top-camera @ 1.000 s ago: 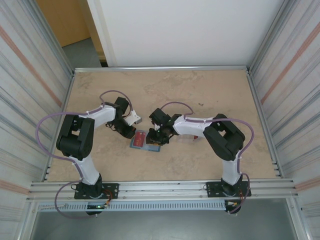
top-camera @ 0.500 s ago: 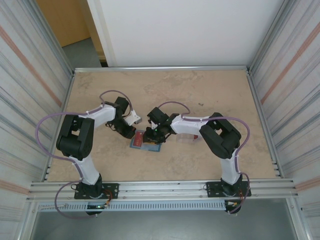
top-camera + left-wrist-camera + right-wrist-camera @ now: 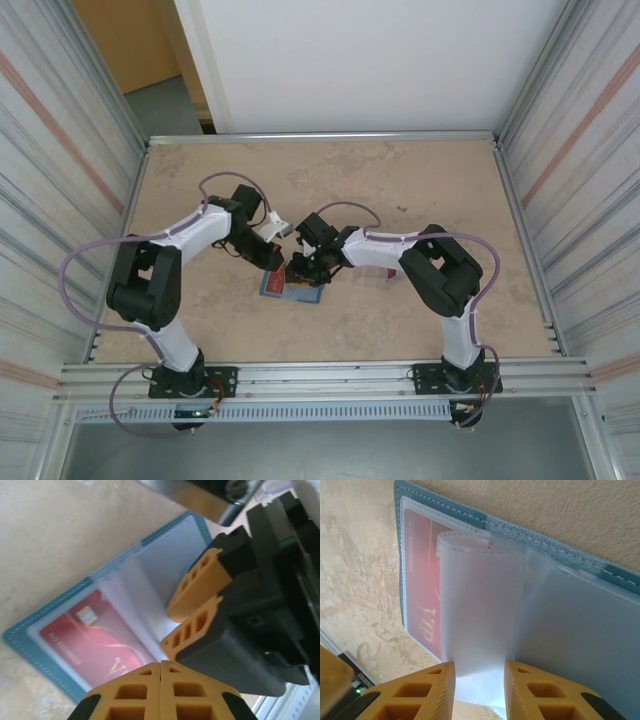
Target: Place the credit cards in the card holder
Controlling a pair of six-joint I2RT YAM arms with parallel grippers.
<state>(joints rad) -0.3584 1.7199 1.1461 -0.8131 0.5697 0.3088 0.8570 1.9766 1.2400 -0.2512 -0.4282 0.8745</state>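
The teal card holder (image 3: pixel 30 639) lies open on the table (image 3: pixel 400 180), also in the top view (image 3: pixel 272 290) and the right wrist view (image 3: pixel 530 536). One red credit card (image 3: pixel 87 640) sits in its left clear pocket (image 3: pixel 420 575). My right gripper (image 3: pixel 479 690) has a bowed clear sleeve leaf (image 3: pixel 480 610) between its fingers, lifted off the holder; its orange fingers (image 3: pixel 197 582) hang over the holder's middle. My left gripper (image 3: pixel 161 680) is shut and empty, raised above the holder, right beside the right one (image 3: pixel 300 272).
A small pale thing with a hint of red (image 3: pixel 375 274) lies half under my right forearm. Metal frame rails (image 3: pixel 320 375) and ribbed side walls (image 3: pixel 60 180) bound the table. Both arms meet at the table's centre.
My left arm has swung right and in, lifting its shut gripper above the card holder, beside the right gripper. The right gripper shifted slightly left earlier, then held still.
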